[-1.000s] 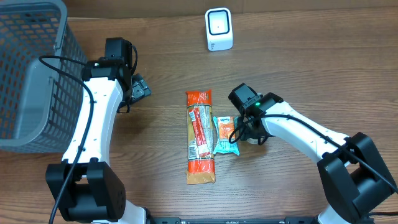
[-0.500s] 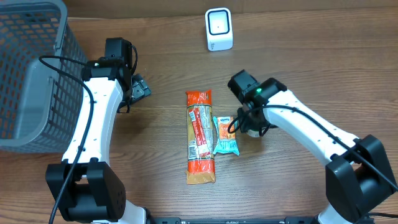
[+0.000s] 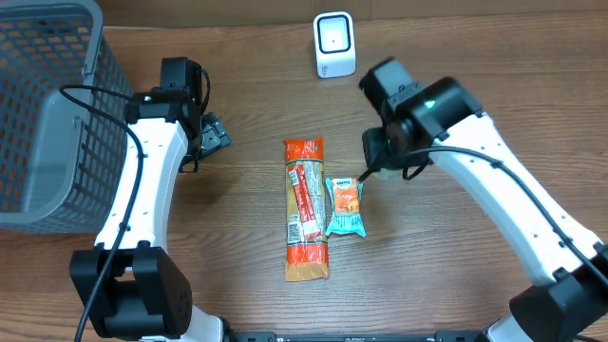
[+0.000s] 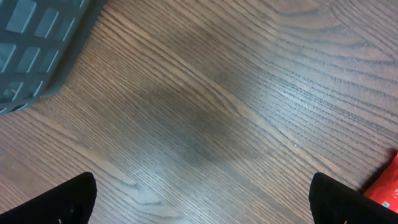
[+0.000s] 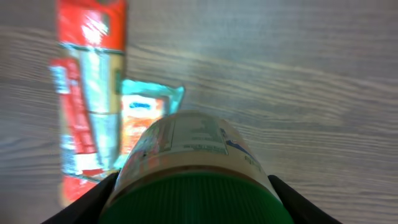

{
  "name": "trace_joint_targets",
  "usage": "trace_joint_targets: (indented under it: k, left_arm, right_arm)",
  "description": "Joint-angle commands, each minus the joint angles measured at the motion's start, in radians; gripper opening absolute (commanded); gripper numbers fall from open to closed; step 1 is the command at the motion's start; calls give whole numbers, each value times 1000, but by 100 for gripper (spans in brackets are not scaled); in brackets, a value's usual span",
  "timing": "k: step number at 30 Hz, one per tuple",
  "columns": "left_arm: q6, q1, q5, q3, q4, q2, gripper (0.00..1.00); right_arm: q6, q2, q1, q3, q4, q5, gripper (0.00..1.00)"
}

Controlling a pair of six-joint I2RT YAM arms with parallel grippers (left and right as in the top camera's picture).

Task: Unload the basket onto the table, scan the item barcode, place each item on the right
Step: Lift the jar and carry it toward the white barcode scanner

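My right gripper (image 5: 196, 202) is shut on a jar (image 5: 189, 146) with a green ribbed lid and a pale printed label, one finger on each side of the lid. The jar hangs above the table, to the right of a teal snack packet (image 5: 146, 106). In the overhead view the right gripper (image 3: 384, 155) is raised between that teal packet (image 3: 345, 206) and the white barcode scanner (image 3: 334, 45), and it hides the jar. At the left, my left gripper (image 3: 211, 136) stands open over bare wood; its fingertips (image 4: 74, 199) are far apart with nothing between them.
A long red and orange packet (image 3: 305, 209) lies left of the teal one. A grey mesh basket (image 3: 47, 114) stands at the far left, its corner (image 4: 37, 43) in the left wrist view. The red packet's edge (image 4: 385, 186) shows at that view's right.
The right arm has lifted the jar off the table beside the teal packet and carried it up and back toward the scanner. The left arm has not moved.
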Motion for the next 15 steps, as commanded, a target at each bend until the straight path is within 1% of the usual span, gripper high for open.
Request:
trace_joint_targets:
  k: [1, 4, 9, 15]
  left_arm:
    - [11, -5, -14, 15, 1, -19, 100]
    - [12, -5, -14, 15, 2, -19, 100]
    - [12, -5, -14, 15, 1, -19, 100]
    - [11, -5, -14, 15, 1, -19, 100]
  right_arm:
    - [-8, -46, -4, 152, -35, -13, 15]
    - [-7, -21, -4, 292, -105, -24, 14]
    - [-8, 84, -4, 513, -254, -27, 15]
    - [-23, 212, -4, 527, -220, -34, 15]
